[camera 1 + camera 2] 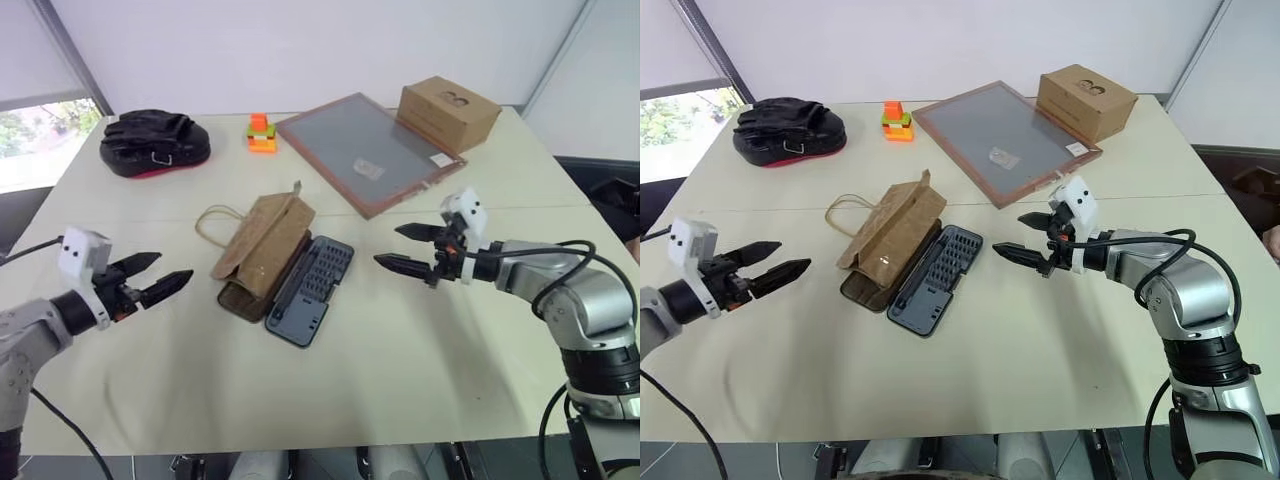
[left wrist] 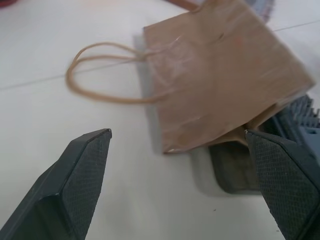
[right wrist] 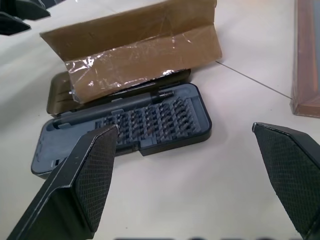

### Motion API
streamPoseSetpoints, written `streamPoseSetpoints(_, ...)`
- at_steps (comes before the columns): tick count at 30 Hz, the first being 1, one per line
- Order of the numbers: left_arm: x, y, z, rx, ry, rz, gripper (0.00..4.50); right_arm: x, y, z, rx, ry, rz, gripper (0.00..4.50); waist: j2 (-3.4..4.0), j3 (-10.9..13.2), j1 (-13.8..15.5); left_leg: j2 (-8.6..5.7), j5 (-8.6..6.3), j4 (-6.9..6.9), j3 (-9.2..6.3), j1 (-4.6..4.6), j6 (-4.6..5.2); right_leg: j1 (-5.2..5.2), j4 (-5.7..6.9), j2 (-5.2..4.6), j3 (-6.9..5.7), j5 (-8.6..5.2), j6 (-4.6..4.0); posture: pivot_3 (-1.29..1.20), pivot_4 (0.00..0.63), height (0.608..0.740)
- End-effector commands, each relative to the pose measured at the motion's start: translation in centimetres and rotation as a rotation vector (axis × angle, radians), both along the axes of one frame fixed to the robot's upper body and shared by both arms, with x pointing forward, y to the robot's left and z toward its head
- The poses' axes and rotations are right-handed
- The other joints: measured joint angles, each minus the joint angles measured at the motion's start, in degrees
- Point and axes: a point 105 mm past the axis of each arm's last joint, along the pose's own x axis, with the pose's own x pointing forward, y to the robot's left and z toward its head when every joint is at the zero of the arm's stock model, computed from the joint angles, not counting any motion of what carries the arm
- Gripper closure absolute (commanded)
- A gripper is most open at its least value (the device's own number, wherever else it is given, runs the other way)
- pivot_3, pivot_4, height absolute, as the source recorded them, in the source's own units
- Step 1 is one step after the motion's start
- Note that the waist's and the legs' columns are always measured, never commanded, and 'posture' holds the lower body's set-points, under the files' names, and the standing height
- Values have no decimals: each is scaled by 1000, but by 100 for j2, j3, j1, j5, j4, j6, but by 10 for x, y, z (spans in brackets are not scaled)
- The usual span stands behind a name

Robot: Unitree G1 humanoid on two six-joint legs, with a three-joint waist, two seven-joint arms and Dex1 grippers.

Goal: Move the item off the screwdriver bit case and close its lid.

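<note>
A: Where did things stand on the bench (image 1: 420, 380)?

B: The bit case (image 1: 312, 288) lay open near the middle of the bench, its grey tray of bits toward the right tool (image 1: 410, 248). The paper bag (image 1: 263, 245) sat on the case's other half, the smoky-brown lid (image 1: 240, 300), covering most of it, with only the lid's near end poking out. The bag's string handle (image 1: 212, 228) trailed onto the bench toward the far left corner.

A: And the tools?

B: Both were spread wide and held nothing. The left tool (image 1: 158, 278) hovered near the left edge, pointing at the bag; the right one hovered just right of the case. Neither touched anything.

A: What could have gone wrong from there?

B: I'd say the bag was the trouble. It was light and floppy, partly folded up along the hinge, so a pinch on one flap might have dragged rather than lifted it and pulled the open case along. A sweep might have tipped bits out of the tray. Closing the lid too early would have trapped the paper in the hinge. The red-framed panel (image 1: 355, 150) and cardboard box (image 1: 448, 112) by the far right corner looked safely clear.
</note>
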Motion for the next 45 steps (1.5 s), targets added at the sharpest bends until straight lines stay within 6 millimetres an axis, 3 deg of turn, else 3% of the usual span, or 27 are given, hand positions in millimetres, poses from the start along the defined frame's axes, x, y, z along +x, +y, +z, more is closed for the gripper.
streamPoseSetpoints(1, 0, -34, 20, 51, -106, -118, 57, -2, 5, 13, 2, -62, 25, 33, 0, 0, 13, -1, 0, 0, 0, 0, 0, 0, 0, -1, 0, 0, 0, 0, 150, 740)
streamPoseSetpoints(3, 1, -53, 19, 86, -135, -171, 57, -3, 6, 16, 5, -66, 36, 33, 0, 0, 19, -3, 0, 1, 0, 1, 0, 3, 0, 0, 0, 0, 0, 0, 150, 740)
streamPoseSetpoints(9, 13, -79, 3, 113, -159, -220, 57, -17, 10, 27, -2, -65, 121, 33, 5, 3, -3, -3, 1, 1, 2, 2, 0, 1, 2, 4, 1, 0, 0, 0, 150, 740)
streamPoseSetpoints(18, 56, -82, -27, 209, -196, -111, 57, -43, 24, 46, 22, -95, 200, 33, 3, 3, 21, -4, 1, 4, 1, 2, 0, 4, 2, 9, -1, 1, 1, 0, 150, 740)
streamPoseSetpoints(23, 67, -81, -36, 202, -182, -99, 57, -53, 30, 43, 15, -80, 212, 33, 1, 3, 18, -5, 1, 4, 0, 0, 0, 3, 2, 8, -2, 1, 1, 0, 150, 740)
streamPoseSetpoints(26, 72, -80, -29, 158, -191, -88, 1314, -53, 29, 39, 20, -75, 189, 0, 0, 3, 23, -5, 1, 6, 0, 0, 1, 3, 3, 7, -3, 1, 1, 0, 150, 740)
streamPoseSetpoints(32, 71, -83, -28, 164, -198, -111, 4405, -54, 32, 36, 33, -72, 182, 0, 0, 3, 8, -5, 1, 7, 0, 0, 0, 2, 5, 8, -2, 1, 2, 0, 150, 740)
streamPoseSetpoints(35, 73, -82, -22, 155, -220, -97, 4464, -53, 34, 34, 36, -68, 182, 0, 0, 3, 15, -6, 1, 8, 0, 0, 0, 3, 6, 8, -2, 1, 2, 0, 150, 740)
streamPoseSetpoints(39, 80, -63, 15, 109, -350, 33, 4464, -50, 36, 31, 44, -62, 186, 0, -1, 4, 11, -5, 1, 9, -1, 0, 1, 3, 6, 8, -3, 1, 2, 0, 150, 740)
streamPoseSetpoints(43, 77, -8, 52, 148, -467, 304, 4464, -47, 41, 28, 58, -59, 206, 0, -6, 7, -26, -4, 2, 9, 0, 1, 0, 0, 8, 10, -2, 1, 2, 0, 150, 740)
streamPoseSetpoints(45, 71, 8, 61, 159, -492, 390, 4464, -45, 42, 27, 63, -61, 216, 0, -6, 7, -16, -3, 1, 8, 1, 1, 0, -2, 9, 13, 0, 1, 2, 0, 150, 740)
